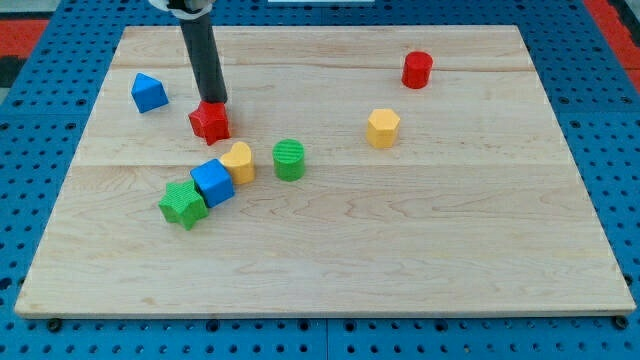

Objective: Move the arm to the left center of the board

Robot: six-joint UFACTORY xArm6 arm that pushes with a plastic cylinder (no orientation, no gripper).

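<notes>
Arm, upper left of the wooden board: the dark rod comes down from the view's top edge, and its tip stands at the far side of the red star-shaped block, touching it or just short of it; which one cannot be told.

— And the tool? Is it holding anything?

— It is a plain rod with no jaws to open or close, and it has hold of nothing. Only its lower end meets the table.

— Where do the other blocks lie?

— A blue block, pointed on top, sits apart toward the view's left, near the board's upper left corner. Below the red star, three blocks crowd together: a green star-shaped block lowest and furthest left, a blue cube against it, and a yellow block, rounded in shape, touching the cube's upper right. A green cylinder stands just beside the yellow one, apart from it. Well to the view's right, a yellow hexagonal block sits alone, with a red cylinder further up and to the right.

— Any writing or brand to read?

— None legible on the blocks, the board or the rod. The blue perforated surface around the board carries only rows of holes.
</notes>
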